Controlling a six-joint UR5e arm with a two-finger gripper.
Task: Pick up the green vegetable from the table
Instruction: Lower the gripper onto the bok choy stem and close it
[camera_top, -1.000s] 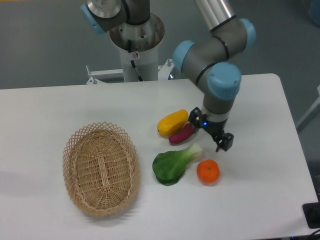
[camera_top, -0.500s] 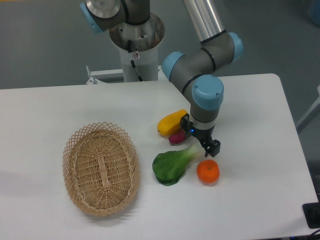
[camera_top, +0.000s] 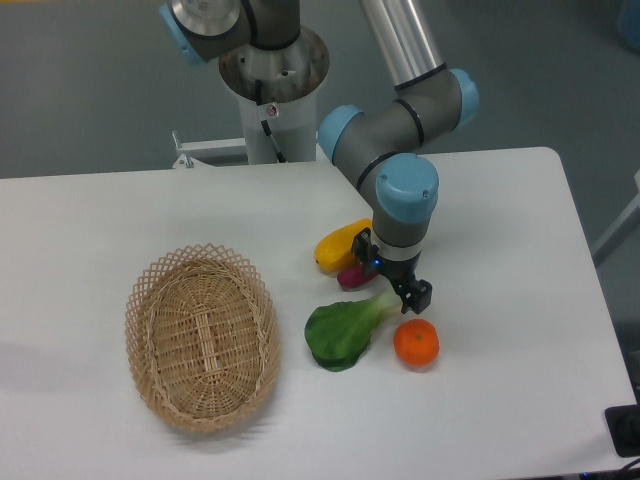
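The green vegetable (camera_top: 343, 331) is a toy bok choy lying on the white table (camera_top: 520, 330), dark leafy head toward the front left, pale stem pointing up right. My gripper (camera_top: 393, 290) hangs right over the stem end, fingers pointing down. One dark fingertip (camera_top: 419, 295) shows beside the stem, just above the orange (camera_top: 416, 343). The fingers look spread, with nothing held between them.
A yellow oblong fruit (camera_top: 338, 246) and a purple sweet potato (camera_top: 352, 275) lie just behind the bok choy, partly covered by the gripper. A woven wicker basket (camera_top: 202, 335) stands at the left. The robot base (camera_top: 272, 75) is at the back.
The arm has swung left and forward, bringing the gripper from right of the sweet potato to over the bok choy's stem. The objects have not moved.
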